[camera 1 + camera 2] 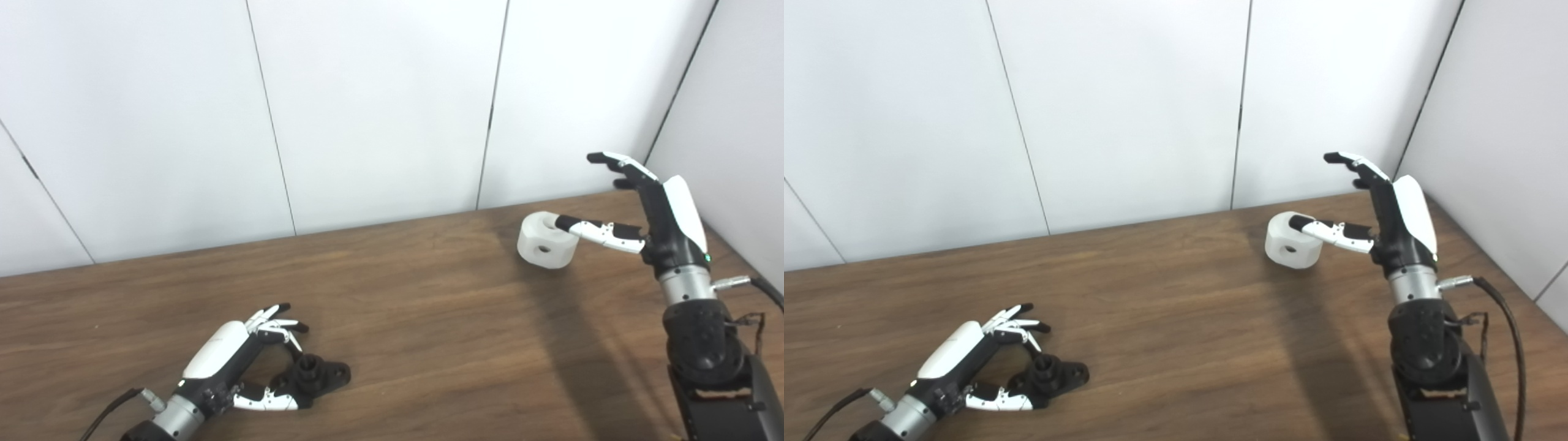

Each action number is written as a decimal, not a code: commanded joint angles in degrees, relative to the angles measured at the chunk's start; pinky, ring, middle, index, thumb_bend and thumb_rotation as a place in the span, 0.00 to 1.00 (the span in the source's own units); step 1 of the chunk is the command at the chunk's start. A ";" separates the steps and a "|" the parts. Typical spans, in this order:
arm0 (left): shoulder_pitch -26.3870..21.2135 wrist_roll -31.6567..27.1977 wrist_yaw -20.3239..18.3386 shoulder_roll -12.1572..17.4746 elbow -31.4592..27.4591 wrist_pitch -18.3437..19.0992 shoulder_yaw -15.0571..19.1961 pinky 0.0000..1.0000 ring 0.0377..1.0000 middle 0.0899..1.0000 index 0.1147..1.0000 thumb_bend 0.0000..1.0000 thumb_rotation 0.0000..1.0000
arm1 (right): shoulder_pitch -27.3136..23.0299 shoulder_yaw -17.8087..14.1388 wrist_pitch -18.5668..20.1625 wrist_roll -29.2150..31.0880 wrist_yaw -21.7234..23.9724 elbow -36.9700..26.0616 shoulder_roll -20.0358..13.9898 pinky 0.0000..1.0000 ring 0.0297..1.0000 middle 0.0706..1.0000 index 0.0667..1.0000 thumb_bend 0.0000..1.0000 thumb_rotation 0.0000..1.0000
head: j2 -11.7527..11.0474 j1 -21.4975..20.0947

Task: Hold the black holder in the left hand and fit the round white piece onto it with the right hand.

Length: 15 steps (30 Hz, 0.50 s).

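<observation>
The black holder [315, 373] lies flat on the brown table [429, 318] at the near left, a short round post standing up from its middle. My left hand [245, 361] is around it, thumb along its near side and index finger curled against it, the two closed on it. The round white piece [547, 240], a squat cylinder with a side hole, rests at the far right of the table. My right hand [637, 208] is open beside it, the thumb lying across its top and the fingers raised well above it.
White wall panels [380, 110] rise behind the table's far edge, and another wall [747, 122] closes off the right side. A cable [1507, 331] trails from the right wrist.
</observation>
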 commanded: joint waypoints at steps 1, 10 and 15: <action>-0.24 0.47 -1.02 1.46 0.34 -0.06 0.28 1.00 0.98 0.78 0.41 0.52 0.05 | -3.17 -0.18 -0.51 -0.53 -1.19 0.62 -2.01 0.89 0.93 0.88 0.76 0.75 0.39 | -0.10 -0.32; -0.15 -0.20 -1.58 1.67 0.15 -0.50 0.84 1.00 0.97 0.77 0.41 0.52 0.05 | -5.69 0.29 -3.61 -1.10 -2.49 10.07 -6.06 0.86 0.91 0.87 0.76 0.80 0.38 | -0.57 -2.56; -0.10 0.35 -1.55 1.66 0.10 -0.28 0.99 1.00 0.96 0.77 0.41 0.52 0.05 | -5.85 1.68 -1.80 -1.18 -1.45 12.53 -7.58 0.86 0.93 0.89 0.79 0.83 0.41 | -0.70 -2.92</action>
